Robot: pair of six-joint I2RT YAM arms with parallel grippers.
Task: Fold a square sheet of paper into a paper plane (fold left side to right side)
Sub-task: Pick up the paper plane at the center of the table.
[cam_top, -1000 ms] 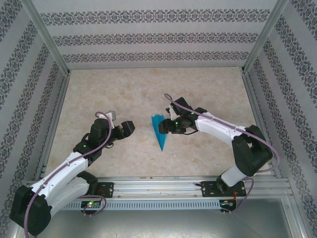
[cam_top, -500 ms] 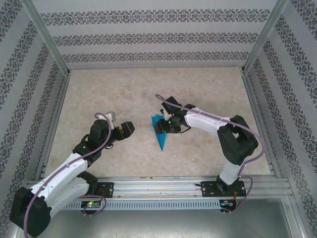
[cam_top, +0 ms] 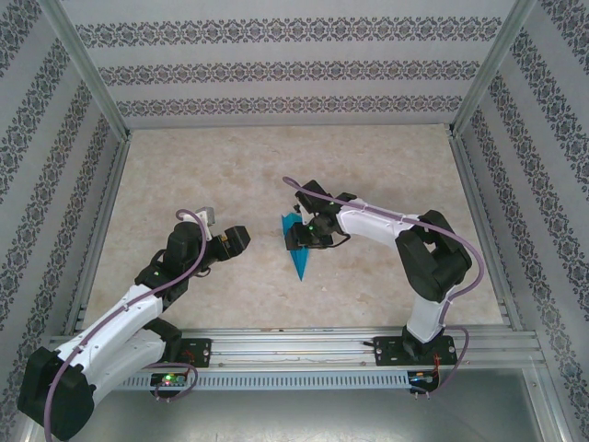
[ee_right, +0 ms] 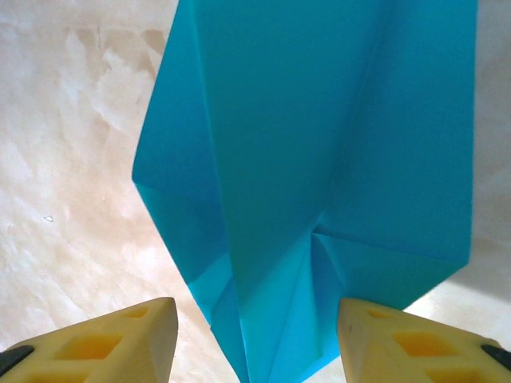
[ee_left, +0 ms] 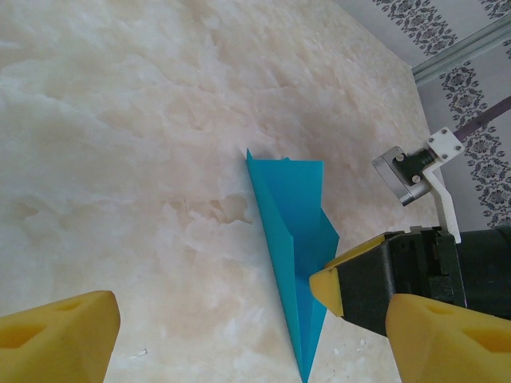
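Now the right fingers (ee_right: pixel 104 343) have narrowed astride the paper plane (ee_right: pixel 319 144).

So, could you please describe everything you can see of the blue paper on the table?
The paper is thin, plain teal, folded into a narrow dart with clear creases and layered flaps. It lies on the marbled table, near the middle, its point toward the arms' bases and its wide end away. The right gripper hangs over its wider part, jaws open to either side; whether a finger touches it I cannot tell.
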